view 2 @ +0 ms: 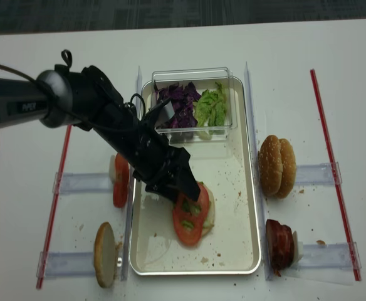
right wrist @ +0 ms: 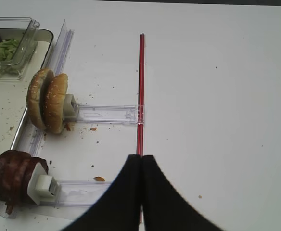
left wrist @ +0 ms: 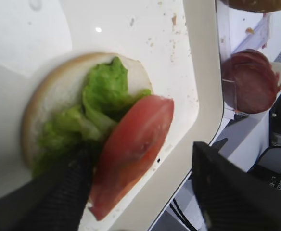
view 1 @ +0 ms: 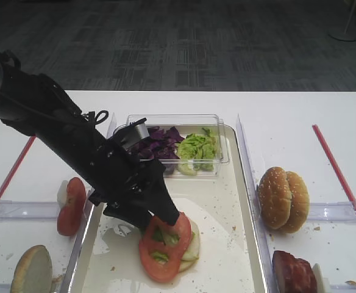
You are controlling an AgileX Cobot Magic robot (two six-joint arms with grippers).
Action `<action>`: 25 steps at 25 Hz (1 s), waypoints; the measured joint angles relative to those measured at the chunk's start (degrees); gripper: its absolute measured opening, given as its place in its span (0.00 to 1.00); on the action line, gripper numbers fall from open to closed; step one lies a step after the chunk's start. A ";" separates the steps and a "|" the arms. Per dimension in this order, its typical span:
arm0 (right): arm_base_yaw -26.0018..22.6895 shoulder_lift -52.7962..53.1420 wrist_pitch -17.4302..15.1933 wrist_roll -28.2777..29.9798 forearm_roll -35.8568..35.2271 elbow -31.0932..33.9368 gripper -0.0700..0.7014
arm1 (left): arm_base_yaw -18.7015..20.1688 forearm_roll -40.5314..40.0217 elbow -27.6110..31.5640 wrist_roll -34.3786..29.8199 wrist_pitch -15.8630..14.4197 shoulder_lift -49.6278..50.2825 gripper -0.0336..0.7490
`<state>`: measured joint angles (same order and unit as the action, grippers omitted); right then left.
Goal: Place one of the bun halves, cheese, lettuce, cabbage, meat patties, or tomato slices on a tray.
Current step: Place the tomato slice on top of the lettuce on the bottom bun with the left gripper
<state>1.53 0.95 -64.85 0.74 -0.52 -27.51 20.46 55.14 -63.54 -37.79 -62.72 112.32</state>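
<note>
**Desk editor:** Tomato slice (view 1: 164, 247) on the tray (view 1: 239, 256) — is the left tool (left wrist: 140, 192) gripping it or not?

**Photographer:** Spread, by the wrist view: one finger sits at the slice's lower edge, the other stands well clear to the side. The slice leans on lettuce (left wrist: 99, 103) over a bun half (left wrist: 46, 101) lying cut face up, so it looks set down as the next layer. Whether that near finger touches it is hard to tell.

**Desk editor:** How does the slice look?

**Photographer:** Thin, bright red, ring-like from above, with green showing through its seed holes; tilted, not flat.

**Desk editor:** And the right tool (right wrist: 141, 192)?

**Photographer:** Pressed together, empty, hanging over the desk (right wrist: 217, 72) by the red strip (right wrist: 141, 86), apart from the racked buns (right wrist: 48, 100) and patty (right wrist: 13, 180), presumably parked out of the way.
</note>
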 joint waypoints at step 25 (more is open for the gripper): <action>0.00 0.00 0.00 0.00 0.00 0.00 0.14 | -1.25 -5.53 -5.23 2.29 -0.23 0.00 0.58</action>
<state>1.53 0.95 -64.85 0.74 -0.52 -27.51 19.21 49.60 -68.77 -35.50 -62.95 112.32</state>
